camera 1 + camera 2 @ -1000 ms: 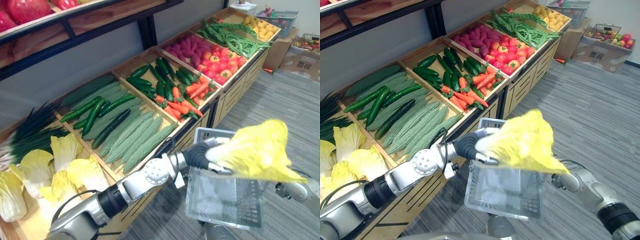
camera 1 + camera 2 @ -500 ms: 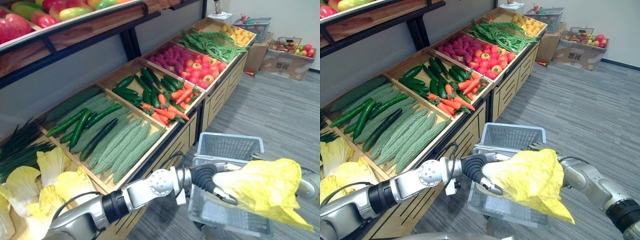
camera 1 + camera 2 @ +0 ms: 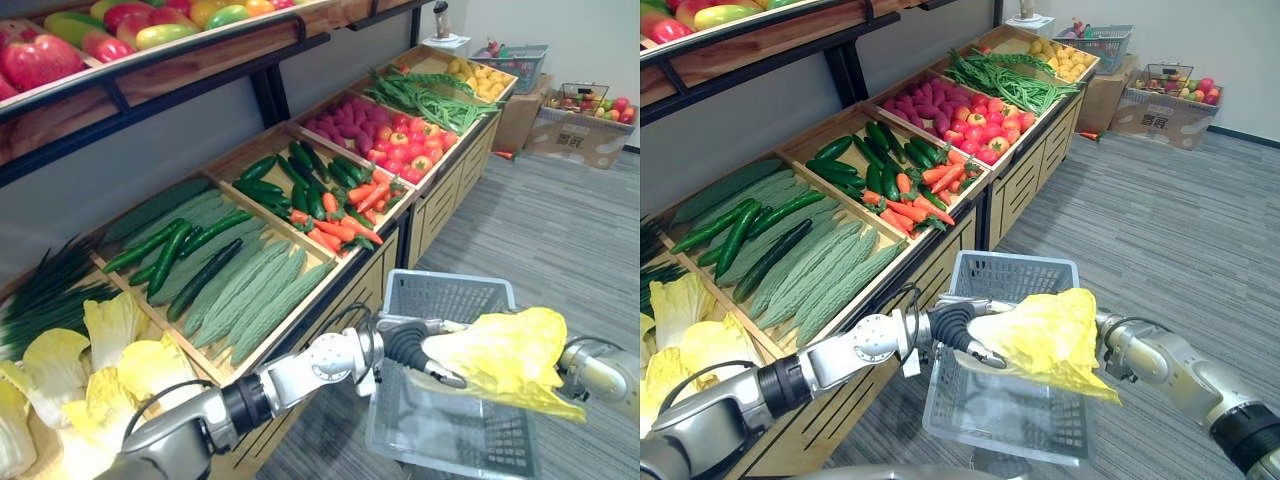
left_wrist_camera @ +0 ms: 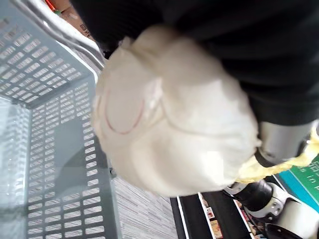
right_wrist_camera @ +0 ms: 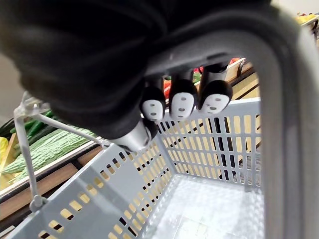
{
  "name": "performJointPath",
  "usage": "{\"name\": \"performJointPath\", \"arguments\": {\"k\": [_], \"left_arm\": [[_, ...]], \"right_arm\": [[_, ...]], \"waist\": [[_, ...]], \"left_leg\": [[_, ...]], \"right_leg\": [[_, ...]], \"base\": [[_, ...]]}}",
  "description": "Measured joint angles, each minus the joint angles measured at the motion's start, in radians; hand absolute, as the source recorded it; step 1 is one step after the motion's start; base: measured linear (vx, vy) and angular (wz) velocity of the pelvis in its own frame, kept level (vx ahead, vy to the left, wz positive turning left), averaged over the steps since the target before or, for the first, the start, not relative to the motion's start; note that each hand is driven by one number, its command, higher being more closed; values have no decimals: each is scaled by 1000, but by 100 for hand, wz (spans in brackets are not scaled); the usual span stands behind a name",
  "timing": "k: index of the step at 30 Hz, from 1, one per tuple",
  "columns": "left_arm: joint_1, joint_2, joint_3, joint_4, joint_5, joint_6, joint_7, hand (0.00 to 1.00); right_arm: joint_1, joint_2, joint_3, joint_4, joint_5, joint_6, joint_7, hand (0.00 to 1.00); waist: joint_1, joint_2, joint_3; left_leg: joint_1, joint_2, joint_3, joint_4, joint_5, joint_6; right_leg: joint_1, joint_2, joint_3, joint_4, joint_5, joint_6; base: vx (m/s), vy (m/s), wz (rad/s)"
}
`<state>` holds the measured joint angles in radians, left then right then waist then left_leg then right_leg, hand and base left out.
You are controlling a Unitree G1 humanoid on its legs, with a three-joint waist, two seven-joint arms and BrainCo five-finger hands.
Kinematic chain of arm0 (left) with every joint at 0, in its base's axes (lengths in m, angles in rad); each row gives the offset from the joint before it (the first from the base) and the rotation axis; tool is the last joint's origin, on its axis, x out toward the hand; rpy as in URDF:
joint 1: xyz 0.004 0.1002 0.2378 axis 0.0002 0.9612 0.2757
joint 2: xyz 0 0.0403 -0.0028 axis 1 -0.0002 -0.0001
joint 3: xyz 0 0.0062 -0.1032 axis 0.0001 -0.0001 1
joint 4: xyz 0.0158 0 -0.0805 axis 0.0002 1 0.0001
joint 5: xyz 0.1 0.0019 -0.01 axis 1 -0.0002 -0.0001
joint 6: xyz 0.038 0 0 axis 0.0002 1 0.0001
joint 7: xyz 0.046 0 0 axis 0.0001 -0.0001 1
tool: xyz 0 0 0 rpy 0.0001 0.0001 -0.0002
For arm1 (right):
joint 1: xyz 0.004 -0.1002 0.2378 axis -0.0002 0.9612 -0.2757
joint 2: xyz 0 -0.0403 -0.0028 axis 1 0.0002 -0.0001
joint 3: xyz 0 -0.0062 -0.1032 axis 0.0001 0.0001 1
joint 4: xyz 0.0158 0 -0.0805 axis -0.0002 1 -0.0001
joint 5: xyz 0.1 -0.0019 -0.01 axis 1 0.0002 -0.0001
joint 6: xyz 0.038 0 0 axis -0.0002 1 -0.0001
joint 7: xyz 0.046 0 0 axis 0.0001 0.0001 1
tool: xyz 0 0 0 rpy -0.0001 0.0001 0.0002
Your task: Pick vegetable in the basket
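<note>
The left hand (image 3: 410,345) reaches in from the near left, its fingers (image 3: 446,377) closed round the pale stalk end of a yellow cabbage (image 3: 505,355). The cabbage is held over the open top of the grey plastic basket (image 3: 450,290), with its leaves spreading right; whether the lowest leaves pass below the rim cannot be determined. In the left wrist view the white stalk base (image 4: 169,114) sits just beside the basket's slotted wall. The right hand (image 5: 183,102) is curled round the basket's grey handle (image 5: 279,99) and carries the basket above the floor. To the left stands a wooden display stand (image 3: 1025,175) with sloped compartments. From nearest left to far right these hold pale cabbages (image 3: 60,370), green onions (image 3: 45,290), cucumbers (image 3: 170,250) beside bitter gourds (image 3: 250,295), carrots (image 3: 335,225), purple sweet potatoes (image 3: 345,115) next to tomatoes (image 3: 410,150), green beans (image 3: 430,90) and yellow fruit (image 3: 475,70). An upper shelf (image 3: 150,60) above the stand carries red and green fruit (image 3: 40,60). The floor is grey striped carpet (image 3: 1160,230). At the far right a cardboard box (image 3: 580,140) supports a wire basket of fruit (image 3: 590,100).
</note>
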<state>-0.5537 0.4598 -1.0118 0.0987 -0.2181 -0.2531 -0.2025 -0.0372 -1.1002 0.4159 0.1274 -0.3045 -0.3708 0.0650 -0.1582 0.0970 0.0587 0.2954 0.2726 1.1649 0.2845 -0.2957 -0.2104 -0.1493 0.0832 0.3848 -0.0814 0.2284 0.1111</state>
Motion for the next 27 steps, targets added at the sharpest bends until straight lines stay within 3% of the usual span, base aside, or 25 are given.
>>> {"name": "performJointPath", "arguments": {"k": [4, 13, 16, 22, 27], "left_arm": [[-21, -36, 10, 67, 20, 13, 0, 100], [-21, -165, 44, 323, 169, 18, -3, 100], [-21, -218, 78, 440, 244, 34, -2, 100], [-35, -291, 120, 577, 352, 49, 5, 100], [-39, -303, 127, 656, 403, 66, 8, 100]], "right_arm": [[0, 2, 0, 0, 0, 2, 13, 100], [-29, 45, 4, 11, 6, 89, 56, 100], [-71, 69, 7, 11, 11, 83, 69, 100], [-113, 95, 13, 12, 28, 77, 81, 100], [-139, 95, 11, 12, 44, 76, 88, 100]], "waist": [[-2, -6, 2], [-9, -18, 7], [-28, -27, 14], [-31, -37, 60], [-38, -39, 91]], "left_leg": [[-5, 0, -4, 0, -1, 3], [-12, -7, -15, -7, -3, 7], [-10, -19, -19, -20, -2, 8], [-15, -47, -27, -37, -1, 17], [-31, -56, -30, -38, -2, 20]], "right_leg": [[0, -3, -4, -4, -2, 1], [-3, -14, -24, -21, 0, -1], [-3, -19, -20, -22, 0, -1], [-9, -38, -18, -23, 2, 4], [-27, -44, -13, -24, 5, 8]], "base": [[-36, -19, 4], [-9, -6, 2], [0, 0, 0], [-36, -2, 2], [-16, -11, -1]]}}
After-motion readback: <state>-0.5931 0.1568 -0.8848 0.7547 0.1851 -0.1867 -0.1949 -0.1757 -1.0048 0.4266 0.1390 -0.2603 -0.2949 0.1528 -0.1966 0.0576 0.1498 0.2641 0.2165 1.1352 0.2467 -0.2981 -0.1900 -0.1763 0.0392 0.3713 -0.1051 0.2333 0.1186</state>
